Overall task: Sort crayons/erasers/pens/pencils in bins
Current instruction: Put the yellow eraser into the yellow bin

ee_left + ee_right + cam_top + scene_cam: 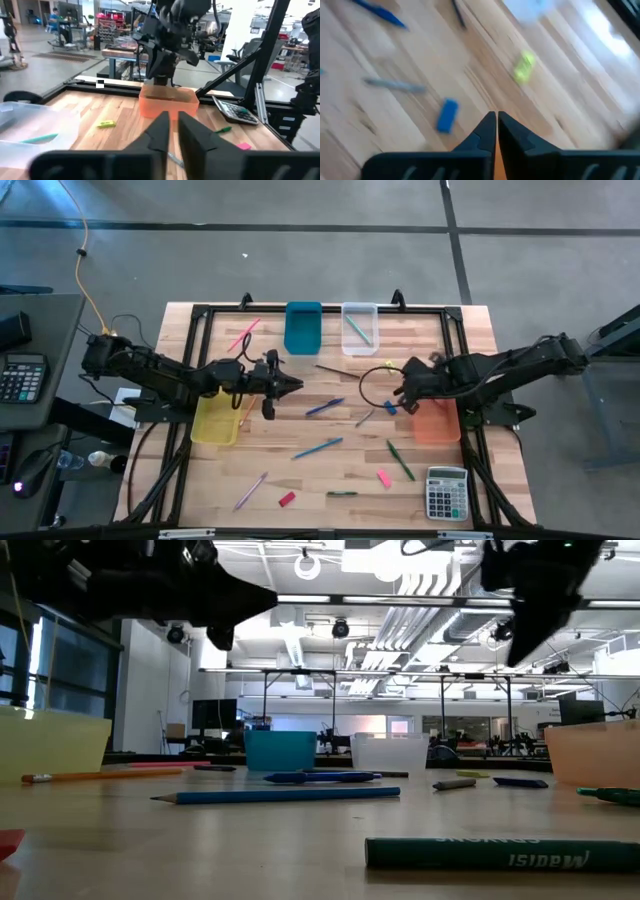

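My left gripper (297,385) hangs level over the table's middle left, beside the yellow bin (217,420); its fingers (161,131) stand nearly together with nothing between them. My right gripper (396,392) is shut and empty, tilted down, high above the boards left of the orange bin (436,422). Under it lie a blue eraser (447,116) and a yellow eraser (524,67). A pink eraser (383,478) and a red eraser (287,499) lie near the front. The teal bin (303,327) and clear bin (360,328) stand at the far edge. Pens, pencils and crayons lie scattered flat.
A blue pen (324,407), a blue pencil (317,448) and a green crayon (400,460) lie between the arms, a pink pencil left of the teal bin. A grey calculator (447,492) sits at the near right. A black cable loop (375,385) lies by my right gripper.
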